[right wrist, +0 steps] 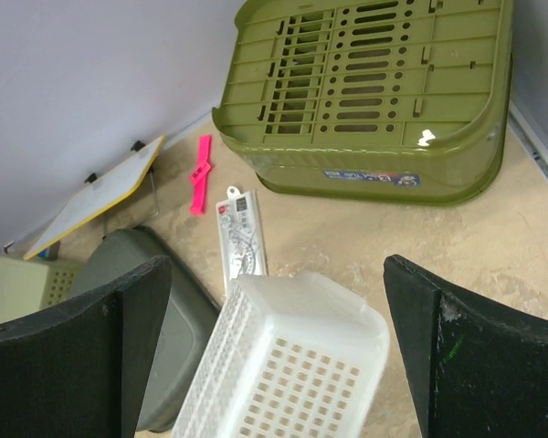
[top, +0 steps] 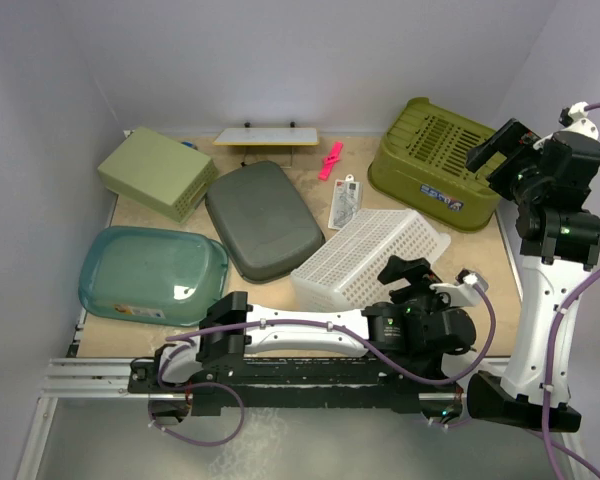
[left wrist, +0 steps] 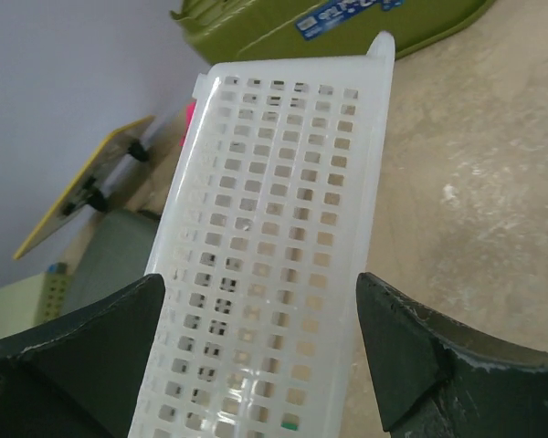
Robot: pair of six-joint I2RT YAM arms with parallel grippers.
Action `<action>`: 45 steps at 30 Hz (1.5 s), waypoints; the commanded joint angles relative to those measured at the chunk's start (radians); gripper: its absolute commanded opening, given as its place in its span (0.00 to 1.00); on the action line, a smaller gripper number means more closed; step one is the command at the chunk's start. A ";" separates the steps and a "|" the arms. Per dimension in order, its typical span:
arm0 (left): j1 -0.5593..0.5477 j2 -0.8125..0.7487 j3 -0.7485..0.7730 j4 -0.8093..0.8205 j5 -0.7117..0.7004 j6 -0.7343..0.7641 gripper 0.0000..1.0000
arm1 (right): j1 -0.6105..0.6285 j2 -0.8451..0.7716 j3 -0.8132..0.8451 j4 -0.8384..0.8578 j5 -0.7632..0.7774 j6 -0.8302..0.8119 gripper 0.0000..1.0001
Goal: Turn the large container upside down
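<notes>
The large container [top: 438, 160] is an olive-green tub at the back right. It stands upside down on its rim, slotted base up, with a white and blue label on its near side. It also shows in the right wrist view [right wrist: 374, 91] and partly in the left wrist view [left wrist: 256, 27]. My right gripper [top: 492, 152] is open and empty. It hangs in the air just right of the tub, apart from it [right wrist: 274, 265]. My left gripper [top: 405, 270] is open, its jaws either side of a white lattice basket [left wrist: 274, 237] without closing on it.
The white lattice basket [top: 365, 258] lies tilted at centre front. A dark grey tub [top: 263, 218], a teal tub [top: 152, 273] and a pale yellow-green basket [top: 158, 172] lie upside down on the left. A clipboard [top: 267, 137], a pink clip [top: 330, 160] and a packet [top: 344, 205] lie at the back.
</notes>
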 commanded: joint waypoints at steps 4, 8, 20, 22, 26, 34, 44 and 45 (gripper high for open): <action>0.048 -0.134 -0.005 -0.096 0.421 -0.248 0.83 | -0.004 -0.007 -0.012 0.039 -0.023 -0.025 1.00; 0.070 -0.170 -0.027 -0.085 0.508 -0.290 0.83 | -0.003 -0.009 -0.021 0.041 -0.026 -0.028 1.00; 0.141 -0.441 -0.240 -0.128 0.551 -0.437 0.83 | 0.018 -0.052 -0.142 0.127 -0.325 -0.159 0.99; 0.174 -0.567 -0.373 -0.137 0.547 -0.503 0.83 | 0.045 -0.057 -0.176 0.142 -0.393 -0.157 0.98; 0.256 -0.803 -0.608 -0.172 0.536 -0.663 0.83 | 0.263 -0.046 -0.211 0.149 -0.392 -0.146 0.96; 0.558 -1.094 -0.787 -0.388 0.380 -0.884 0.83 | 0.889 0.047 -0.400 0.254 -0.040 -0.086 1.00; 0.776 -1.097 -0.800 -0.507 0.324 -1.088 0.83 | 1.416 0.285 -0.450 0.327 0.082 -0.033 1.00; 0.781 -1.096 -0.805 -0.503 0.325 -1.097 0.83 | 1.449 0.312 -0.451 0.334 0.081 -0.018 1.00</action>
